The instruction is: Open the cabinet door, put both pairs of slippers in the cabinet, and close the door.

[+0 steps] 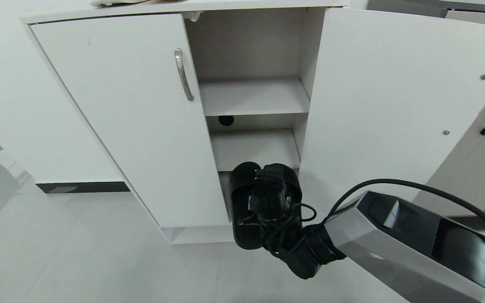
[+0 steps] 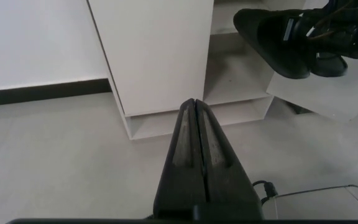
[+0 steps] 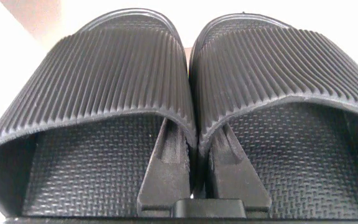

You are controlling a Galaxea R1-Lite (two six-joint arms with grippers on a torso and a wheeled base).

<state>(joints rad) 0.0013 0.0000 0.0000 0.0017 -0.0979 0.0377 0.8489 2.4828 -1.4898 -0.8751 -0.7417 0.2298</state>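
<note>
The right tool (image 1: 267, 198) pinches the black slippers (image 1: 240, 202), long axis straight ahead toward the open cabinet (image 1: 246, 42); left tool (image 2: 195, 109) closed, empty, farther back.

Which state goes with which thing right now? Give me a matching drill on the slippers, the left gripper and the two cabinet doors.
Things:
1. black slippers
2. left gripper
3. right cabinet door
4. left cabinet door

States:
a. swung open
b. shut, holding nothing
c. closed
d. clamped in the right gripper

Pairs: 1-d, 2-b, 3-a, 4-c
</note>
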